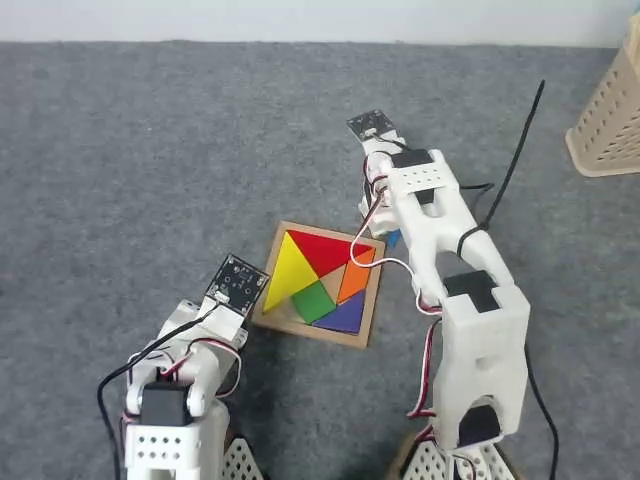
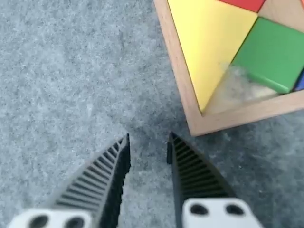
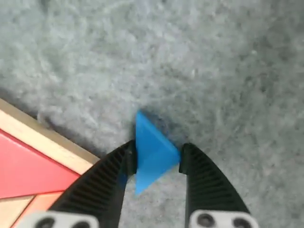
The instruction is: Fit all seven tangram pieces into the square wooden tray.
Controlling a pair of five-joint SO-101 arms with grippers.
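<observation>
- table covering [image 1: 150,150]: grey, napped, carpet-like, matt.
- right arm [image 1: 440,230]: white plastic links with black servos and loose cable, stretched out past the tray's far side.
- left arm [image 1: 190,370]: same build, drawn in low at the tray's near corner.
- square wooden tray [image 1: 375,296]: pale wood with a raised rim, lying slightly askew between the arms.
- basket [image 1: 610,110]: beige, slatted, at the table's edge, well apart from the tray.
- yellow triangle [image 1: 285,275] and red triangle [image 1: 322,250]: large, flat painted wood, seated in the tray edge to edge.
- purple triangle [image 1: 345,315], orange piece [image 1: 355,280], green square [image 1: 314,300]: smaller, also seated. bare wood shows at the tray's middle and in the corner beside yellow and green.
- right gripper [image 3: 157,149]: ridged black jaws clamped on the blue triangle [image 3: 152,152]. its long edge lies along one finger and its apex presses the other. it sits just outside the tray's rim, on the red triangle's side. whether it is off the carpet i cannot tell.
- left gripper [image 2: 149,137]: jaws apart with nothing between them, over carpet just beside the tray's corner.
- judgement: the coming move turns on the blue triangle's short carry inward over the rim. the right arm already holds it, so the gaps lie just across that rim. a turn to match a gap seems likely.
</observation>
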